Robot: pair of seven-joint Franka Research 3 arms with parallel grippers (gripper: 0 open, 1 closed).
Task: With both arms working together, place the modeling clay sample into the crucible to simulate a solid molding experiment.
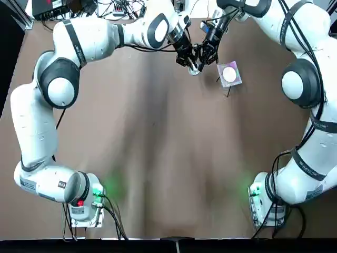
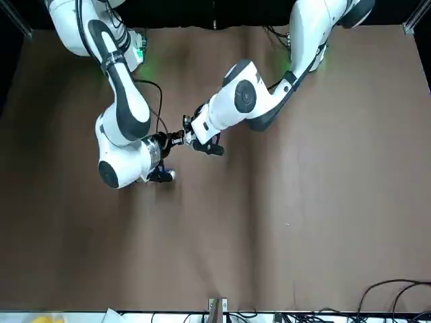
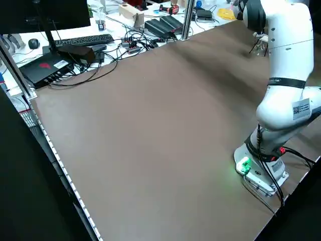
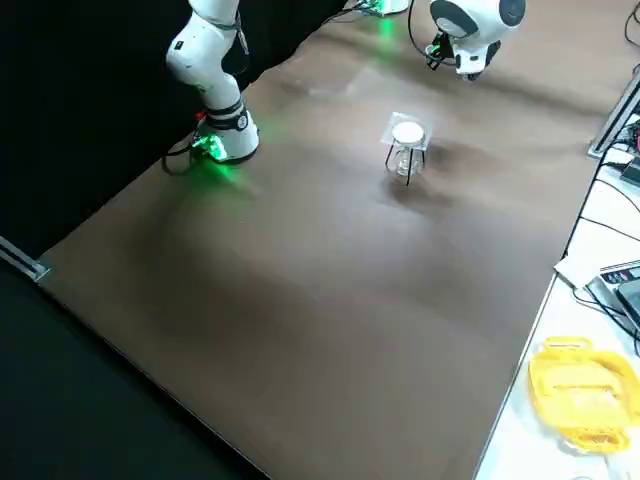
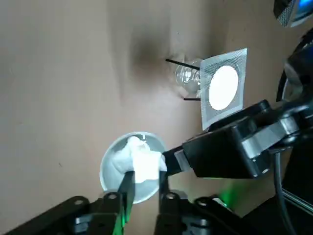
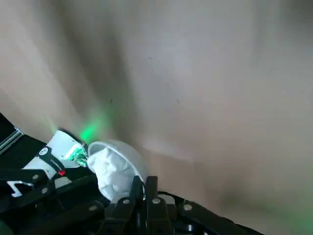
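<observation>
Left wrist view finds my left gripper [image 5: 145, 177] with its fingers apart by the clay's width, holding the modeling clay sample [image 5: 128, 155] between their tips, inside the crucible's mouth. My right gripper [image 6: 145, 180] is closed narrowly on the rim of the crucible [image 5: 108, 172], held above the table [image 1: 158, 158]; well apart stands a mesh plate [image 5: 208, 113] (thin-legged, bearing a white disc [image 5: 223, 88]).
</observation>
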